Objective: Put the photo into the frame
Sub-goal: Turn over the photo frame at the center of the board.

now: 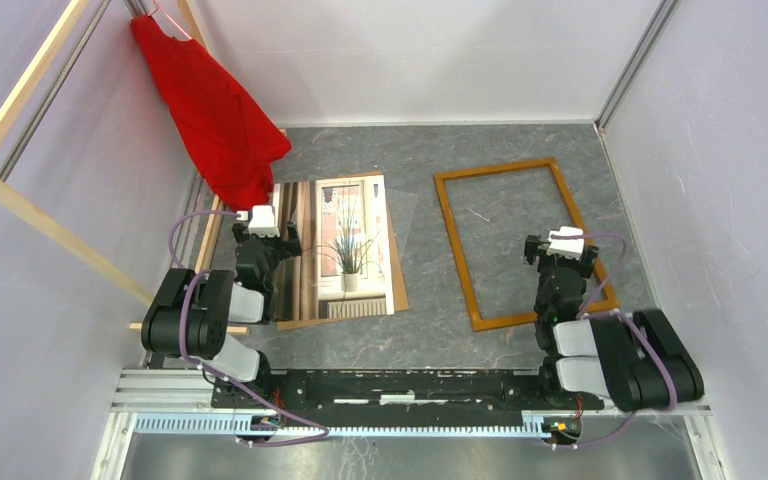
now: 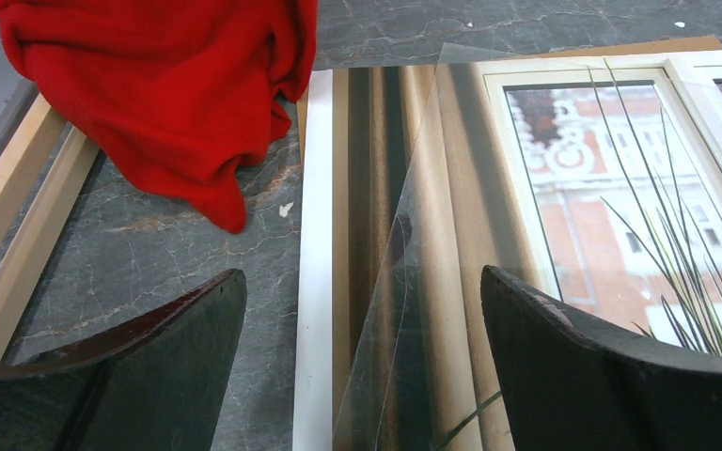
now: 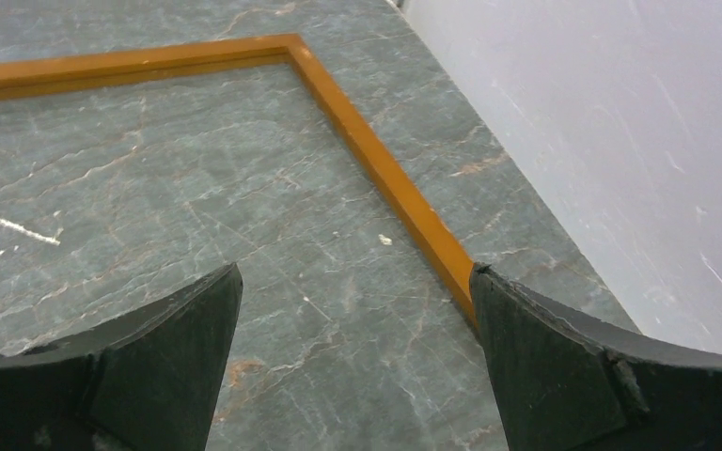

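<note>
Glossy plant-at-window photo, thin orange-brown empty frame

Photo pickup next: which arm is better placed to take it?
Left. The left gripper hangs open over the photo at its banded edge. The right gripper, also open, is over the frame, away from the photo. A clear sheet overlaps part of it.

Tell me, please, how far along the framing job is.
Done: nothing visible yet; the frame lies empty. In hand: nothing; the left end effector is open above the left edge of the photo, and the right end effector is open by the frame's right rail. Left: grasp the photo and seat it inside the frame.
</note>
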